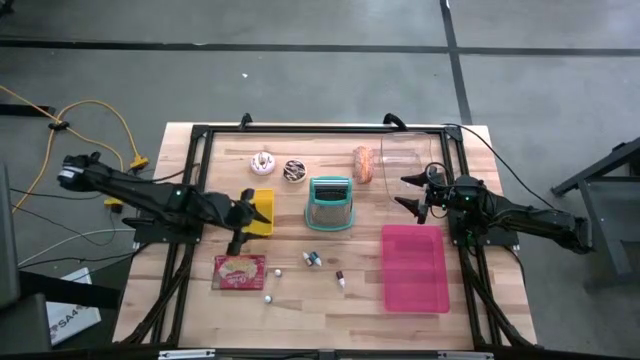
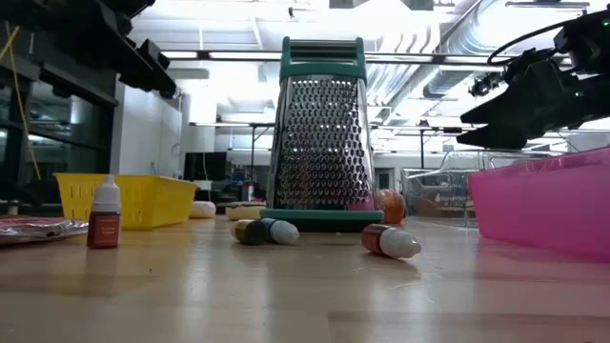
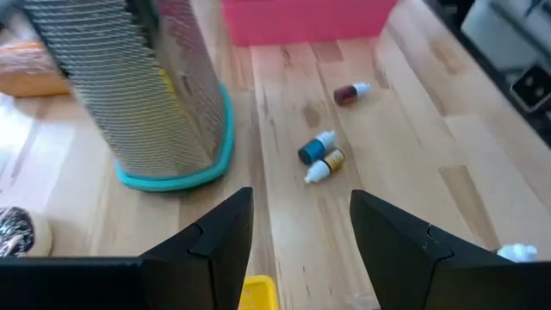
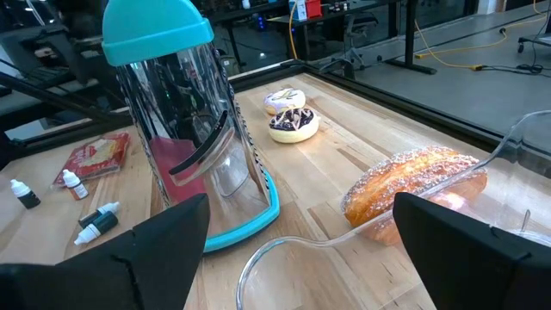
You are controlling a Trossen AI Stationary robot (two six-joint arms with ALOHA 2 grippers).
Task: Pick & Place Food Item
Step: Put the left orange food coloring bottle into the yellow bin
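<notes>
A sugared bread roll (image 1: 363, 165) lies at the far middle of the table, beside a clear container (image 1: 405, 155) standing upright. Two donuts, one white (image 1: 263, 162) and one chocolate (image 1: 294, 171), rest on the far left part. My left gripper (image 1: 246, 213) hangs open above a yellow basket (image 1: 263, 212), facing the steel grater (image 3: 146, 95); its fingers (image 3: 215, 245) hold nothing. My right gripper (image 1: 405, 193) stands open near the roll (image 4: 413, 185), with the container's rim (image 4: 284, 250) between and below its fingers, which hold nothing.
The teal-based grater (image 1: 330, 203) stands upright mid-table. A pink tray (image 1: 415, 267) lies near right, a red packet (image 1: 240, 271) near left. Small dropper bottles (image 1: 312, 259) (image 1: 340, 281) (image 1: 268, 297) are scattered on the near wood.
</notes>
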